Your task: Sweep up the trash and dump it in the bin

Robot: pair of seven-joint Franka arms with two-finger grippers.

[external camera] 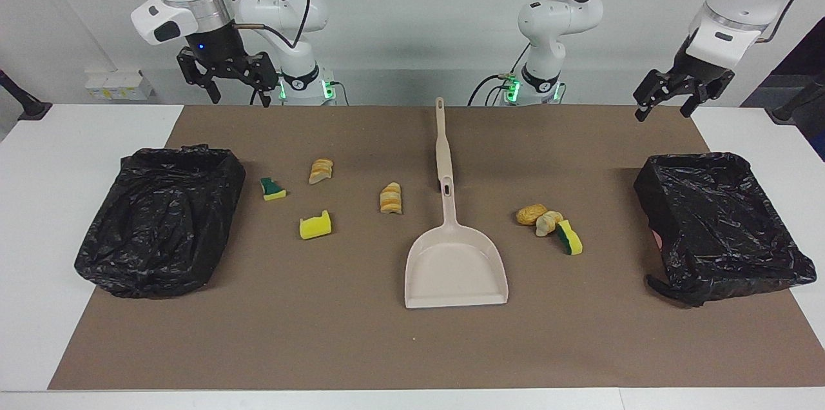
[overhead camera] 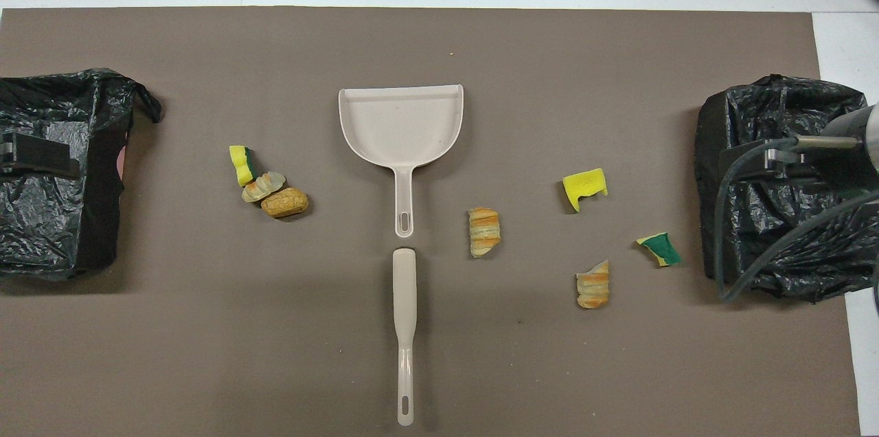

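On the brown mat (external camera: 361, 345), seven trash scraps (external camera: 315, 227) are scattered to either side of the beige dustpan (external camera: 455, 268), well apart from both pincers; the left gripper (external camera: 667, 97) is held raised near one black-lined bin (external camera: 722, 229), fingers apart; the right gripper (external camera: 227, 78) is raised near the other bin (external camera: 161, 223), likewise spread, empty.

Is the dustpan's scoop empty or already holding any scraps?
Empty. The dustpan lies flat on the mat, its scoop bare in both views; all seven scraps lie on the mat around it.
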